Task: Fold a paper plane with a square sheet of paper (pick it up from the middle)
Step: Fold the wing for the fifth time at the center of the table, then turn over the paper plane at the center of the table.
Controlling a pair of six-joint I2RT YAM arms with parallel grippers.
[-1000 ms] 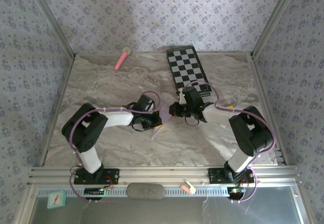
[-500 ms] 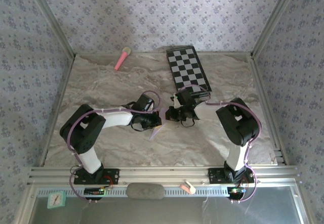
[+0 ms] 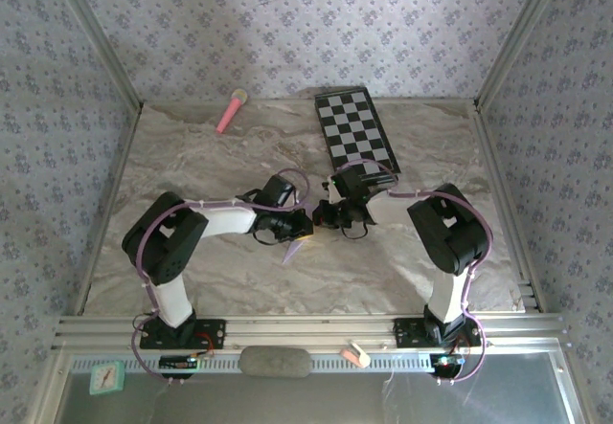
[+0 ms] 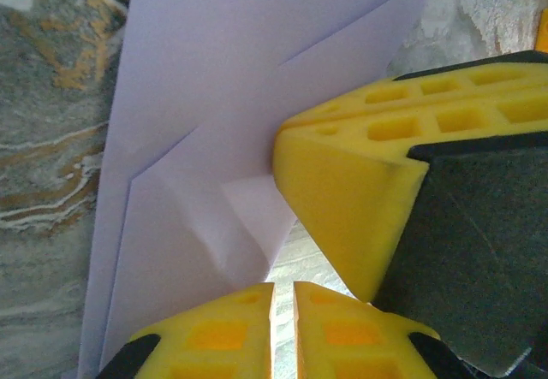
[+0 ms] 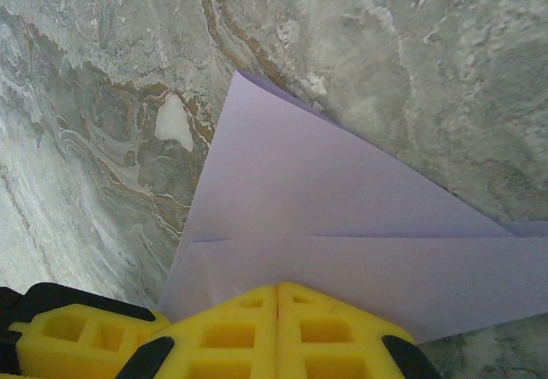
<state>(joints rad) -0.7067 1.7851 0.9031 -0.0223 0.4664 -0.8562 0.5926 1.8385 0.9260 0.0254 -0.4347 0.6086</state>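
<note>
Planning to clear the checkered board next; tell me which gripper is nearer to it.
Right. The right gripper sits just off the near end of the checkered board; the left gripper is farther left, at the paper.

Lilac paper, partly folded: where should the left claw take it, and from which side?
Take the lilac paper by its folded flap just ahead of the left claw, straight in from that near edge. The flap looks creased and slightly raised; elsewhere it lies flat, and the shut right claw covers one side.
</note>
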